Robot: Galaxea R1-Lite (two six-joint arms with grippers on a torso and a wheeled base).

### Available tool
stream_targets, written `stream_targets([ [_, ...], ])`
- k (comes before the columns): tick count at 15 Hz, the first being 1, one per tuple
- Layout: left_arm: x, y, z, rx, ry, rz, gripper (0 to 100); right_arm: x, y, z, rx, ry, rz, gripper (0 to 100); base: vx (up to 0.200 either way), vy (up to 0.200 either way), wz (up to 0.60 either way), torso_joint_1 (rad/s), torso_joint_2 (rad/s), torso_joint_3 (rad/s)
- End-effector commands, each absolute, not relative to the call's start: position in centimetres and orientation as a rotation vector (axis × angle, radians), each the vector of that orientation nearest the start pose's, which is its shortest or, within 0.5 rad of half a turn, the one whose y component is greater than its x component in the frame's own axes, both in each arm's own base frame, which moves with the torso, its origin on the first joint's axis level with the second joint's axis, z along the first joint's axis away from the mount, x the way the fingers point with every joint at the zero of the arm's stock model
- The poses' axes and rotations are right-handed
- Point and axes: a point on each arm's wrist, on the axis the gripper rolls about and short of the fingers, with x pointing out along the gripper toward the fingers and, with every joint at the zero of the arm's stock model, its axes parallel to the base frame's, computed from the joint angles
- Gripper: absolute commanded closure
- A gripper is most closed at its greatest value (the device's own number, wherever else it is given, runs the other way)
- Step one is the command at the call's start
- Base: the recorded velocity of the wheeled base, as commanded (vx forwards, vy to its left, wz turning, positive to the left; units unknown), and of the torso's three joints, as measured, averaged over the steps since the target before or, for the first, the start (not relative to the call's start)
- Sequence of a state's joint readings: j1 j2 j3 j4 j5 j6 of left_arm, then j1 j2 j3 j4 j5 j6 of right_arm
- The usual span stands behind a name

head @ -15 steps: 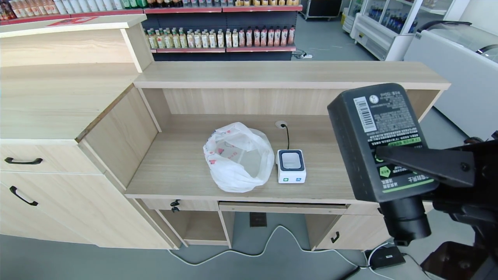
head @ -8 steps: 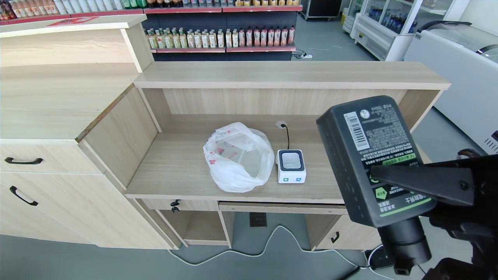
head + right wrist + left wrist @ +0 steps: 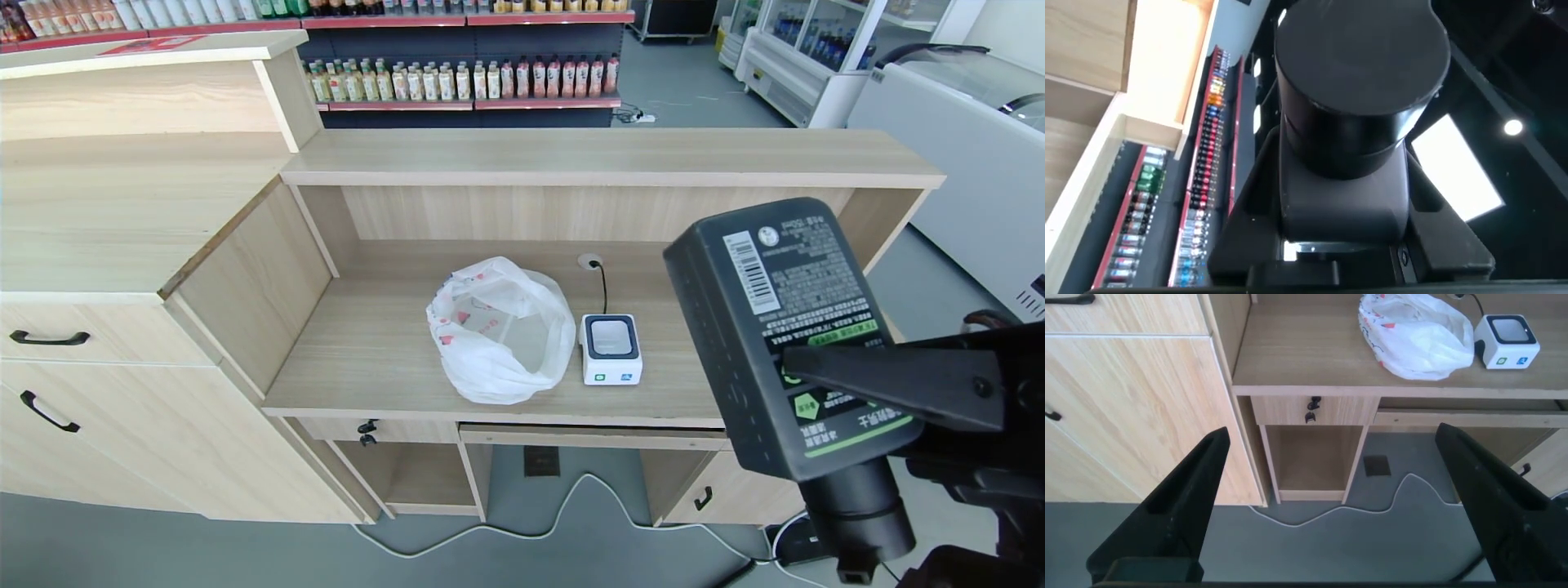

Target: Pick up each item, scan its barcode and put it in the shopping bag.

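Observation:
A black bottle (image 3: 784, 327) hangs cap-down close to the head camera, to the right of the counter, with its white barcode label facing the camera. My right gripper (image 3: 824, 367) is shut on its lower body, one finger lying across the label. From the right wrist, the bottle's round black cap (image 3: 1360, 106) sits between the fingers. A white shopping bag (image 3: 500, 331) lies open on the desk, and a white scanner (image 3: 610, 349) stands just right of it. My left gripper (image 3: 1331, 433) is open, low in front of the counter, with the bag (image 3: 1417, 335) and scanner (image 3: 1507, 340) beyond it.
The wooden desk (image 3: 367, 359) is recessed under a raised counter ledge (image 3: 604, 155). Drawers (image 3: 49, 336) stand to the left. A white cable (image 3: 490, 531) runs along the floor below. Drink shelves (image 3: 465, 82) and freezers (image 3: 947, 106) stand behind.
My right gripper has carried the black bottle a little to the left, then held it nearly still. The bag and scanner have not moved.

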State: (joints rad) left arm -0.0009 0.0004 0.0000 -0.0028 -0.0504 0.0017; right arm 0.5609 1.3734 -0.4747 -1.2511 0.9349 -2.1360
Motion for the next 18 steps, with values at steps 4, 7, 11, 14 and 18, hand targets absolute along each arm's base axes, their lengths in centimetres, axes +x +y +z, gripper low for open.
stream_targets([
  [4,-2.3,-0.1,7.6,0.002,-0.003,-0.052,0,15.0,12.4,22.9,-1.692,-1.793,0.478,100,0.0,0.0,0.0,0.0,0.0,0.0],
  [7,-2.3,-0.1,7.6,0.002,-0.003,-0.051,0,16.8,12.7,24.6,-1.607,-1.637,0.533,100,0.0,0.0,0.0,0.0,0.0,0.0],
  [11,-2.3,-0.1,7.6,0.002,-0.005,-0.051,0,19.2,9.6,26.0,-0.912,-0.711,0.425,100,0.0,0.0,0.0,0.0,0.0,0.0],
  [14,-2.3,-0.1,7.6,0.002,-0.003,-0.051,0,21.0,8.3,24.6,-0.484,-0.276,0.031,100,0.0,0.0,0.0,0.0,0.0,0.0],
  [18,-2.3,-0.1,7.6,0.002,-0.003,-0.052,0,23.3,-1.1,21.5,-0.443,0.277,-0.237,100,0.0,0.0,0.0,0.0,0.0,0.0],
])
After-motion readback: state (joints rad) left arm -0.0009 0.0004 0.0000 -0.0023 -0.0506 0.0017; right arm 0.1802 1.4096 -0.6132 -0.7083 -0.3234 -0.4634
